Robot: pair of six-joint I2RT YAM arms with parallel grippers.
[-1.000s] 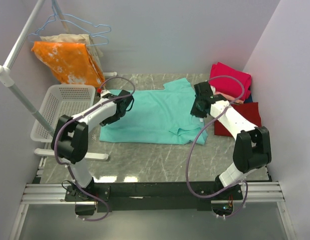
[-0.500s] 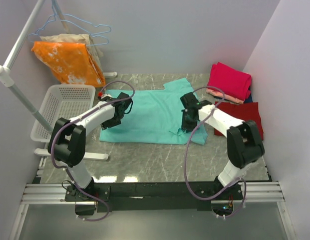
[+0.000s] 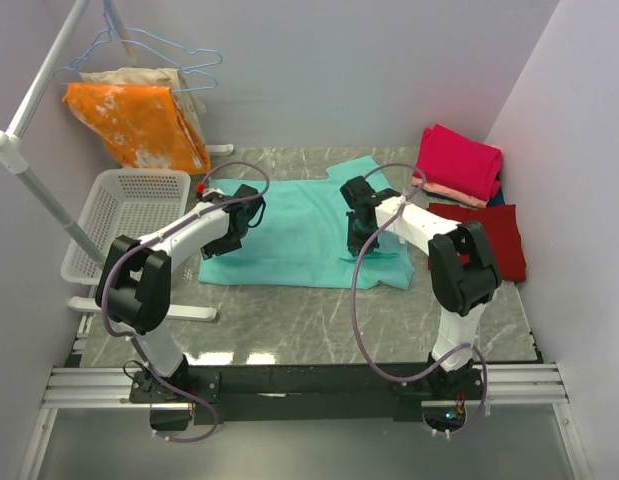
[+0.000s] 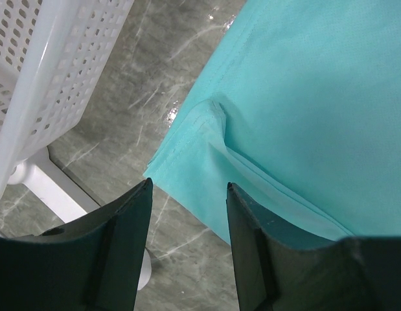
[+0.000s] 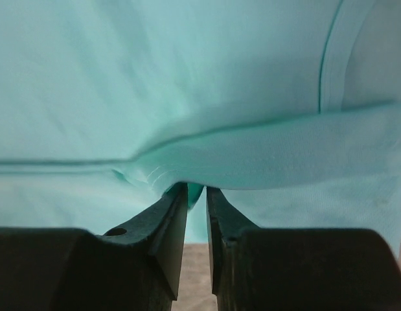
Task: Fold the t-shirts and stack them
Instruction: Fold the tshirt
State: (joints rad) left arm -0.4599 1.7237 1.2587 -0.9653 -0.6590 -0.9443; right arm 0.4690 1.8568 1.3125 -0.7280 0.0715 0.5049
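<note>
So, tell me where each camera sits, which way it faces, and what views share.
Top external: above and behind the bases, looking down on the table; left arm and right arm show.
Left wrist: on the left arm, facing down at a corner of the teal t-shirt and the white basket; open jaws show.
Right wrist: on the right arm, close on a teal fold; its jaws pinch it.
Shared: all three see the shirt.

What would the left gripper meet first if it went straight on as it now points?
Probably the hemmed corner of the teal cotton t-shirt, lying on the grey marble table; depth is unclear.
</note>
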